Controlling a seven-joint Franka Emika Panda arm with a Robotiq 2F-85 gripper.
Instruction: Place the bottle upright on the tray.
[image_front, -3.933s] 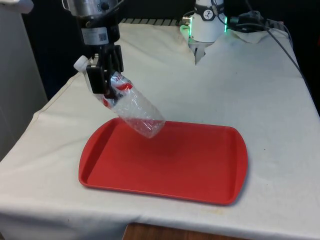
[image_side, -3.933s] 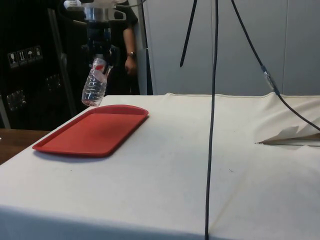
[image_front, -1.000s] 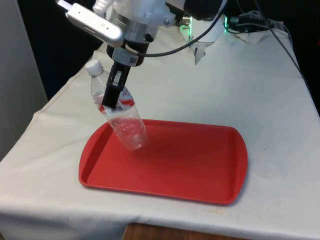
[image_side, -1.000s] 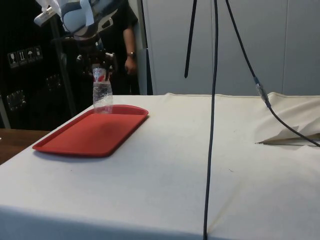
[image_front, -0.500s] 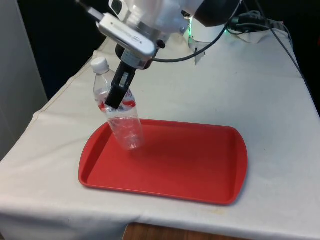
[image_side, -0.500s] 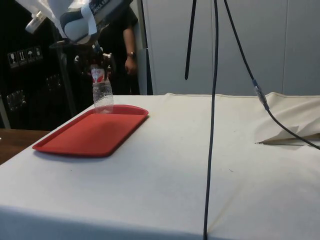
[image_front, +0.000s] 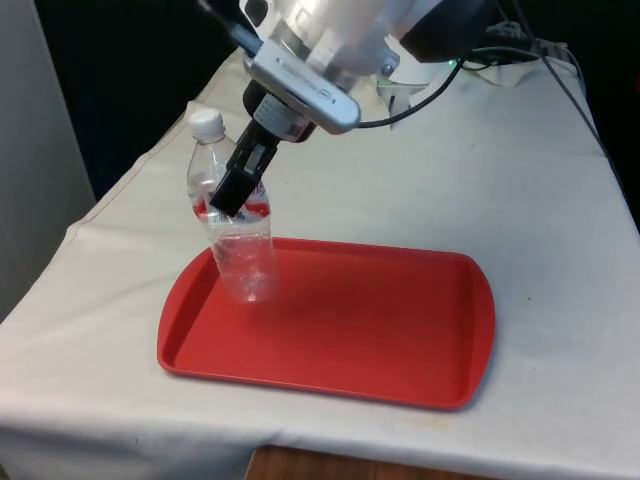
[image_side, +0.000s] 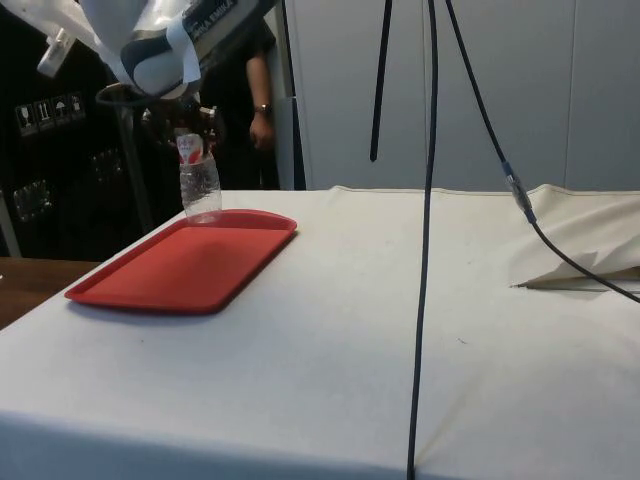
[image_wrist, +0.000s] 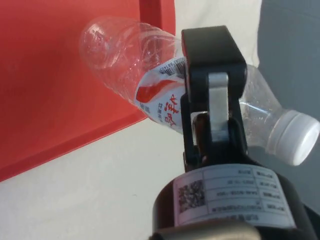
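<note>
1. The counter lies under a white cloth and carries everything else.
2. The white arm reaches down from above, slanting towards the front view's left, its wrist tipped so the jaws come at the bottle from the side and from above.
3. A person in dark clothes stands behind the counter in the side view, one hand hanging down with a watch on the wrist.
4. The red tray sits flat on the cloth near the counter's front edge.
5. The clear plastic bottle stands at the tray's corner at the front view's left, far side. Its base is on or just above the tray floor; I cannot tell whether it touches. It leans slightly, white cap uppermost.
6. The jaws are closed on the bottle at its label band, below the shoulder.
7. The bottle's label is white and red with red characters I cannot read and a barcode at its edge.
8. A sticker on the gripper body carries a QR code and small print, too fine to read.
</note>
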